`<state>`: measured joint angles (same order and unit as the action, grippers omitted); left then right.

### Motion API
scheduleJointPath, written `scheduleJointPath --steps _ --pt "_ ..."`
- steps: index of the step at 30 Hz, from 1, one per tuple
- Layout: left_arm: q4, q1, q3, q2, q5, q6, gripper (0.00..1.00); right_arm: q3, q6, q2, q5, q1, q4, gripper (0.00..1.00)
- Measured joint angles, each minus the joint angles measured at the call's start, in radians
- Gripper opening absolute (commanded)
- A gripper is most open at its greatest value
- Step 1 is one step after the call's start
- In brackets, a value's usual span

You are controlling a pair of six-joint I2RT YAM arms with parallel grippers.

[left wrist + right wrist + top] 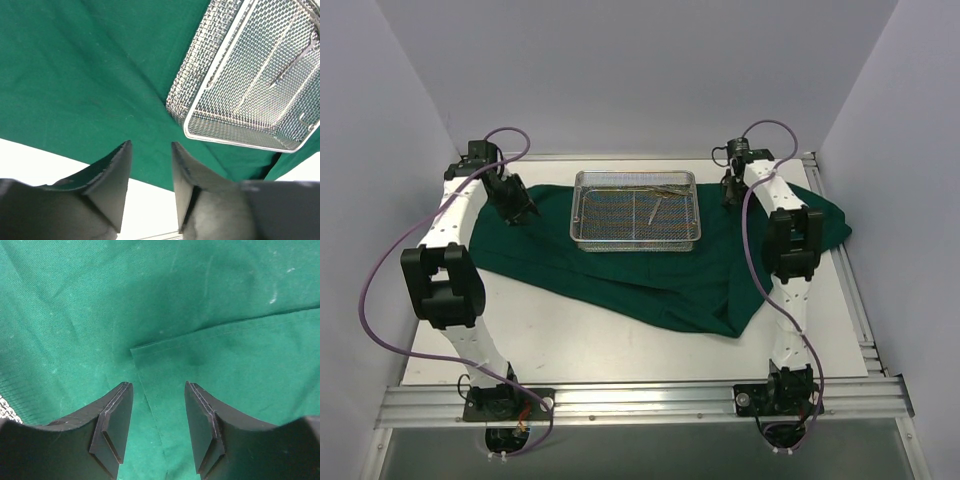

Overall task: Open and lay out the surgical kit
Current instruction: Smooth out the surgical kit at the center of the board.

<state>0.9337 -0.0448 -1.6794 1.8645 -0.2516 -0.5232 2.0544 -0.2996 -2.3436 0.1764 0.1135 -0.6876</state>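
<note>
cloth leads here: the dark green woven drape lies spread on the white table, under the rectangular silver wire-mesh tray with thin metal instruments inside. likely soft, light, limp; its hemmed corner suits a pinch. left gripper and right gripper hover half-open, both empty.
</note>
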Motion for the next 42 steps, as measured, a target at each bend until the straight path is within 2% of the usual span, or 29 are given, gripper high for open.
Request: scheduleJointPath --steps 8,12,15,16,19,25,30,34,39,40,42 --pt "-0.002 0.000 0.011 -0.008 -0.037 0.013 0.52 -0.019 -0.005 -0.031 0.000 0.005 0.015 0.45" --pt "-0.002 0.000 0.011 -0.008 -0.044 0.015 0.52 -0.018 -0.010 -0.050 0.001 0.005 0.021 0.38" --pt "-0.002 0.000 0.011 -0.008 -0.045 0.018 0.52 -0.018 -0.019 -0.050 0.009 0.005 0.023 0.25" --pt "-0.002 0.000 0.011 -0.008 -0.045 0.019 0.52 -0.018 -0.023 -0.051 0.013 0.005 0.022 0.14" --pt "-0.002 0.000 0.011 -0.008 -0.047 0.021 0.51 -0.018 -0.035 -0.051 0.024 0.001 0.020 0.00" --pt "0.005 -0.002 0.011 -0.008 -0.051 0.034 0.50 -0.033 -0.055 -0.042 0.045 -0.021 -0.004 0.00" --pt "0.022 -0.005 0.011 -0.015 -0.022 0.058 0.50 -0.311 -0.101 0.149 0.054 -0.093 -0.038 0.00" --pt "0.021 -0.019 0.034 -0.057 -0.004 0.072 0.50 -0.555 -0.159 0.384 0.085 -0.277 -0.093 0.00" --pt "0.016 -0.076 0.097 -0.099 -0.012 0.076 0.50 -0.801 -0.225 0.667 0.210 -0.524 -0.137 0.00" --pt "0.015 -0.091 0.105 -0.099 -0.013 0.076 0.50 -0.840 -0.234 0.706 0.225 -0.546 -0.154 0.01" --pt "0.014 -0.126 0.119 -0.099 -0.014 0.076 0.50 -0.893 -0.251 0.766 0.234 -0.576 -0.185 0.19"
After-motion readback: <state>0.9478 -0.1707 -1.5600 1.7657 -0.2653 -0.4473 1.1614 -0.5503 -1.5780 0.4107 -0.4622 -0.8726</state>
